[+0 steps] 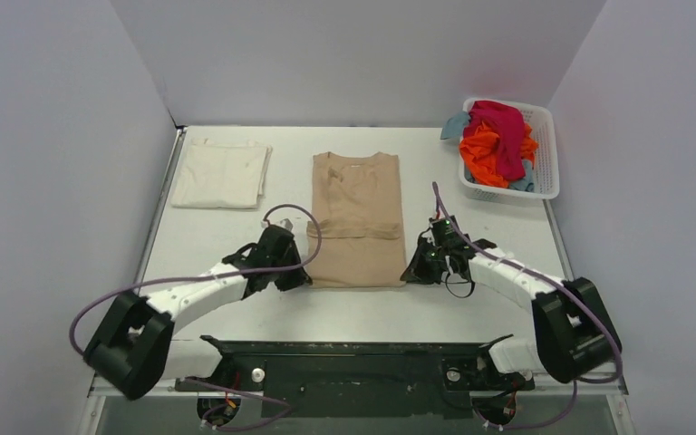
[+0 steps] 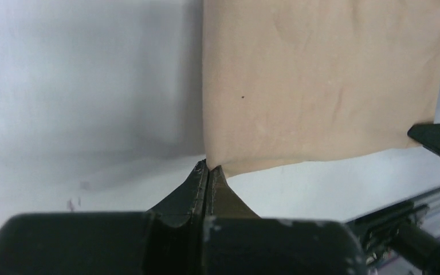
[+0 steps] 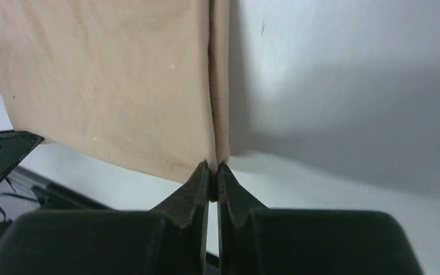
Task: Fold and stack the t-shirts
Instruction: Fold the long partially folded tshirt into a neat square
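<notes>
pinching both near hem corners, with little cloth to spare

holding the long-folded tan cloth t-shirt [image 1: 356,217], laid flat mid-table with its collar at the far end, by its two near corners. left gripper [image 2: 207,167] pressed fully together on the near-left corner, catching only the very tip of the hem. right gripper [image 3: 213,166] closed on the doubled near-right edge, only a cloth-thick slit between the tips.

probably about to carry the hem toward the collar. likely to slip from the left pinch on lifting, given so shallow a bite. might catch only one layer on the right and peel the lengthwise fold open. would skew the crease if raised unevenly.

well apart: folded cream-white cloth t-shirt [image 1: 220,175] at far left; white plastic mesh basket [image 1: 551,154] at far right, heaped with a magenta t-shirt [image 1: 500,131], an orange t-shirt [image 1: 485,149] and a teal t-shirt [image 1: 456,124].
</notes>
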